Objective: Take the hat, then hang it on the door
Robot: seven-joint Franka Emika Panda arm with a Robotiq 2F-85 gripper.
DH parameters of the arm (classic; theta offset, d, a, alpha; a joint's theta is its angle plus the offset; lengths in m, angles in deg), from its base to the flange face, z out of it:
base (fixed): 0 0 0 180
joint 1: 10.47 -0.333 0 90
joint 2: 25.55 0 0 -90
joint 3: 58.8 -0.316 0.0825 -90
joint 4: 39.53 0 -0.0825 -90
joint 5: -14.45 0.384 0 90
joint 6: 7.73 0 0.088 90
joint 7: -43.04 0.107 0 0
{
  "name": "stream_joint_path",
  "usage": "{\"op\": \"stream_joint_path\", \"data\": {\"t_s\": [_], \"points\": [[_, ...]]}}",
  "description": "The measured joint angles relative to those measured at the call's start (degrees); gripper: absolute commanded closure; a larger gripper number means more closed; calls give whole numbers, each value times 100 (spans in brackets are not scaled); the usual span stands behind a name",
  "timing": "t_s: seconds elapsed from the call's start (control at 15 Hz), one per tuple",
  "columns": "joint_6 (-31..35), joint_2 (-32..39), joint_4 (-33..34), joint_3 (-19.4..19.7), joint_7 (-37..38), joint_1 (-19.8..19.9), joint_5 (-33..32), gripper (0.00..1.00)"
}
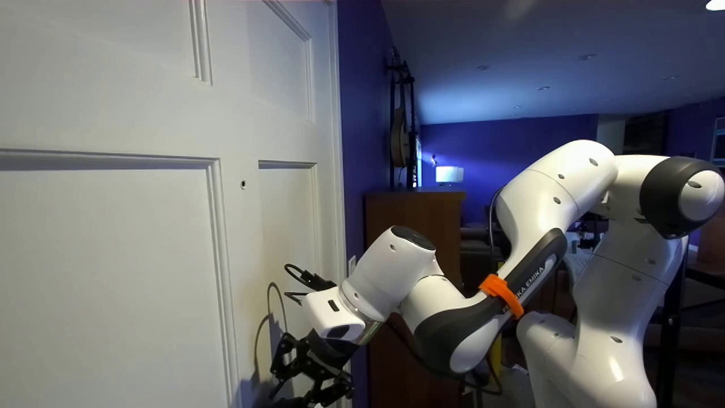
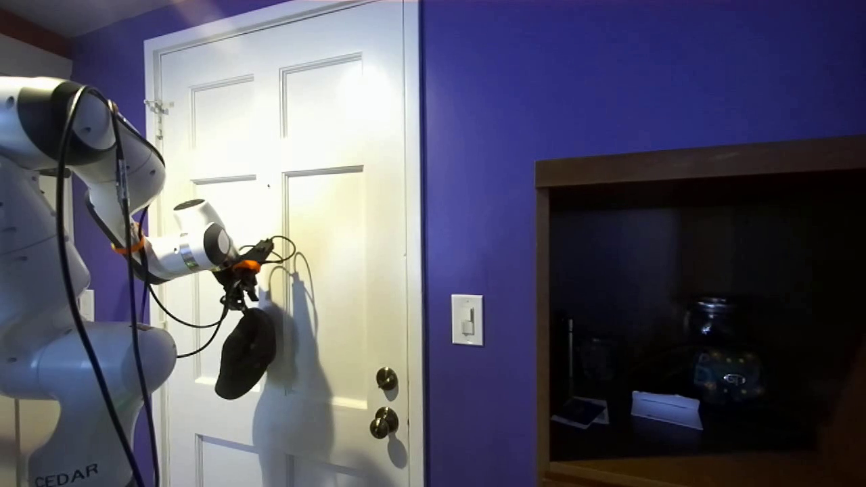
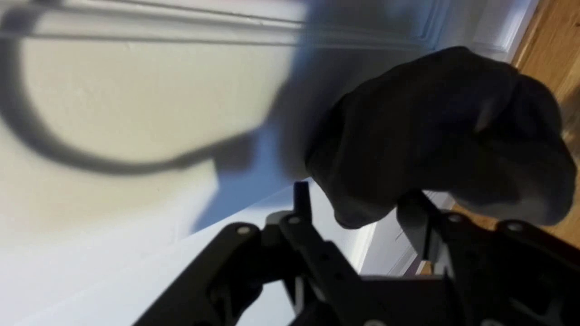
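Two views show hat (image 2: 246,355); only wrist view shows fingers (image 3: 414,222) clearly parted.

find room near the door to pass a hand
Purple wall looks bare between door frame and light switch, and from switch to wooden cabinet. The door too, between hat and lower brass knob, though shadowed. Crowded: around gripper, arm and hat.

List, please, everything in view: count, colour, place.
door: one, white, in purple wall
hat: one, black, at claw, before door
round fittings: two, brass-coloured, on door
wall plates: two, white, beside door
cabinet: one, brown, beside door
jar: count unclear, dark, in cabinet
card: one, white, in cabinet
guitar: at least one, tan, by purple wall
lamp: one, white, background
floor: one, brown, below
arm: one, white and black, near door
claw: one, black, arm's end
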Motion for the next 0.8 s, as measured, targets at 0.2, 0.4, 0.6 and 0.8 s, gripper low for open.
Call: {"op": "stream_joint_path", "data": {"t_s": [0.2, 0.4, 0.6, 0.8], "points": [[0, 0, 0, 0, 0, -1, 17, 0], [0, -1, 0, 1, 0, -11, 76, 0], [0, -1, 0, 8, 0, -47, 226, 0], [1, -1, 0, 29, 0, -102, 365, 0]]}}
